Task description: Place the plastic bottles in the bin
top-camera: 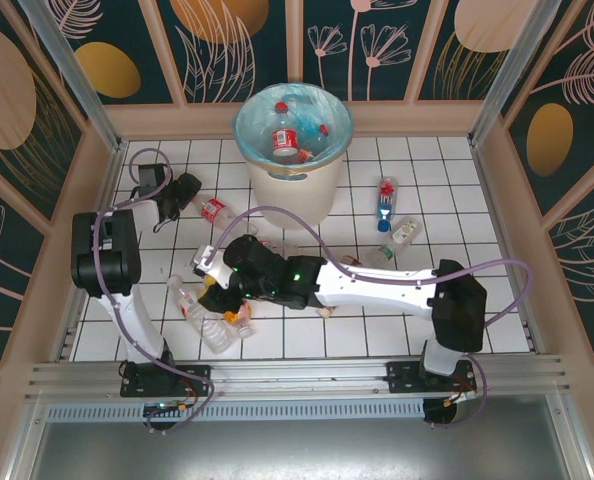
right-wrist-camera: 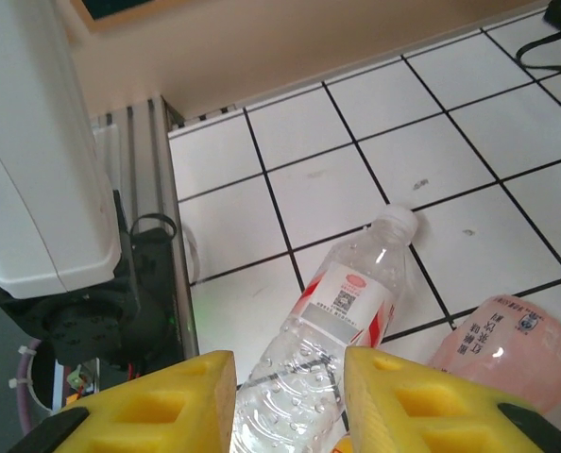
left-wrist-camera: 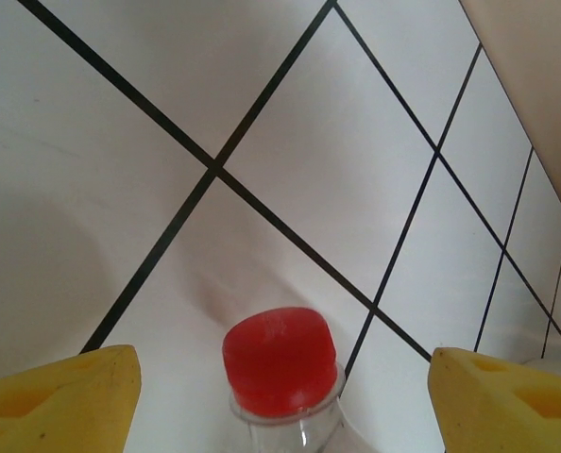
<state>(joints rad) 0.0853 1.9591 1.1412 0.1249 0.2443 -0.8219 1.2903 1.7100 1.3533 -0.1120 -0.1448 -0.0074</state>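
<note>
Tiled table [top-camera: 497,300] (wooden rim, probably), patterned walls [top-camera: 397,40].

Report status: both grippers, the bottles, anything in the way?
Left gripper open, jaws astride red-capped bottle. Right gripper part open above white-capped bottle. Bin holds several bottles. Pink bottle close beside it.

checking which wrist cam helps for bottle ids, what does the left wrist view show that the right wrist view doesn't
Only left wrist: a red-capped bottle, untouched, inside the left gripper, whose jaws stand wide open.
Only right wrist: a white-capped bottle with a red and white label, below the right gripper; a pink-labelled bottle beside it; a white arm section by a metal rail.
Both: yellow pads and the white tiled table with black lines.
</note>
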